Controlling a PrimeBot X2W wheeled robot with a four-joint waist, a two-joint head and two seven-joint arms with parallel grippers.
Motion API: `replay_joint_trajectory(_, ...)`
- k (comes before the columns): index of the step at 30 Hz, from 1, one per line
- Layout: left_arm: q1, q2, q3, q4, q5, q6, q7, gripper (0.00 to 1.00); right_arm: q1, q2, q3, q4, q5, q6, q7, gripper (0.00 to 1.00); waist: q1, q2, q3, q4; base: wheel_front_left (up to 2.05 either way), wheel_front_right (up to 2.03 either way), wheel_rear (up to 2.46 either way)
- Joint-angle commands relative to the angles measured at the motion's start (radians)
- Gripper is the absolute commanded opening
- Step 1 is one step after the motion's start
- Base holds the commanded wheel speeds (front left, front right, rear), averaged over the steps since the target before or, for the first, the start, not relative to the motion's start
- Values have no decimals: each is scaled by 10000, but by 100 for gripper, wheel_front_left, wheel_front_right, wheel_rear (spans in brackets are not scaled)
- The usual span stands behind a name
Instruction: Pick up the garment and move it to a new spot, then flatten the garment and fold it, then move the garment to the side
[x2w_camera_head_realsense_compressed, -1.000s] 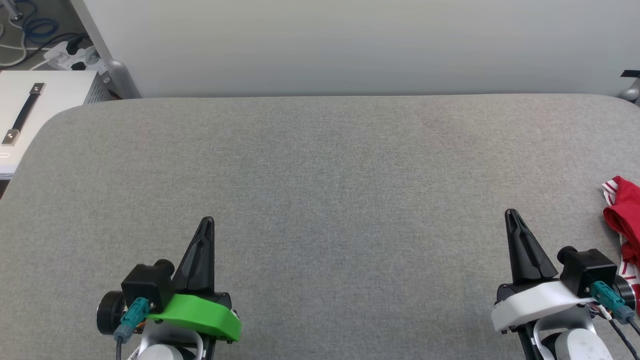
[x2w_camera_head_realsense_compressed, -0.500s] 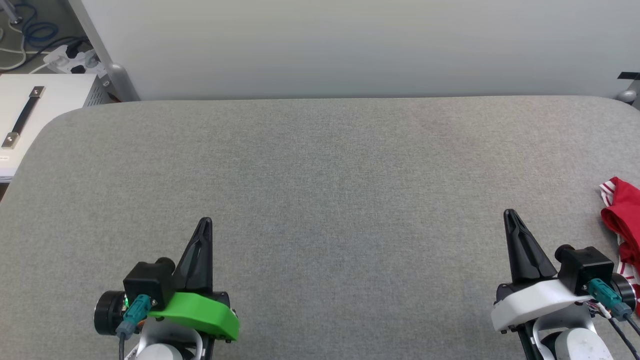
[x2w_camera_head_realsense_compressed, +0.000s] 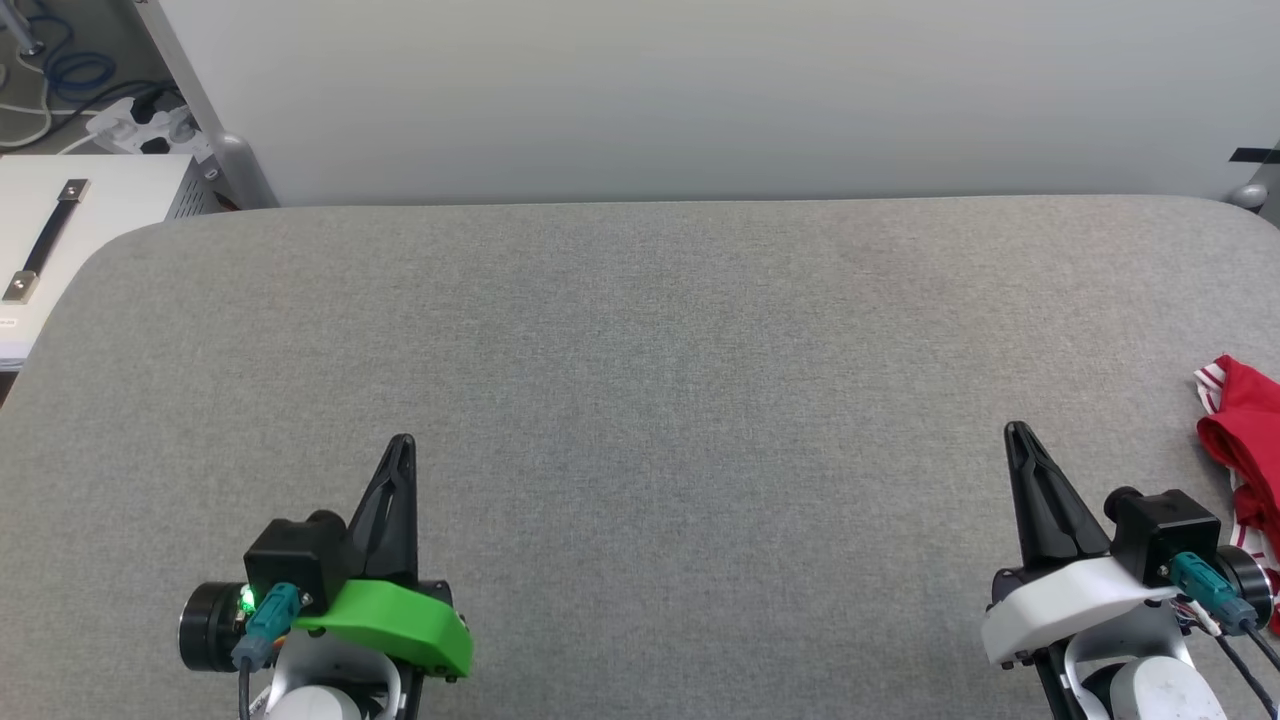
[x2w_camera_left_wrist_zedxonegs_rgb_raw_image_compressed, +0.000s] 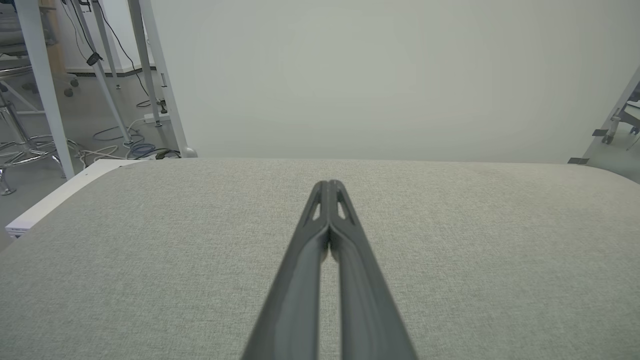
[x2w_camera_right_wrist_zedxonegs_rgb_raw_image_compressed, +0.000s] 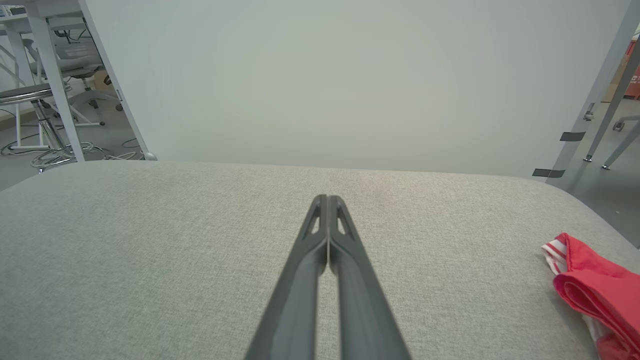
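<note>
So, head view, left gripper (x2w_camera_head_realsense_compressed: 398, 443): lower left of the frame, the two dark fingers pressed together, holding nothing, above the grey padded table (x2w_camera_head_realsense_compressed: 640, 330).
Head view, right gripper (x2w_camera_head_realsense_compressed: 1015, 432): lower right, fingers likewise together and holding nothing.
Head view, garment (x2w_camera_head_realsense_compressed: 1243, 440): a crumpled red heap with red-white striped trim at the right edge, cut off by the frame. It lies on the table near the right gripper, apart from its fingers.
Left wrist view, fingers: closed tip to tip, pointing up the middle of the frame over grey cloth, with a pale wall beyond.
Right wrist view, fingers: closed tip to tip at centre. The garment sits at the lower right corner, off to the side of the fingers and not touched.
Handling, judged: light, soft and limp. It will likely sag and bunch when lifted, but it is not fragile.
Hold, judged: pinch a raised outer fold or the striped edge. The right fingers must part first.
</note>
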Motion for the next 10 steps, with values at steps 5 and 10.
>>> replay_joint_trajectory(5, 22, -52, 39, -48, 232, 119, 151, 0, 174, 57, -4, -115, -168, -6, 146, 0, 0, 0, -28, -12, 0, 0, 0)
replay_joint_trajectory(10, 24, -59, 63, -68, 321, 168, 249, 0, 190, 68, -10, -152, -226, -6, 244, 0, 0, 0, -53, -23, 0, 0, 0)
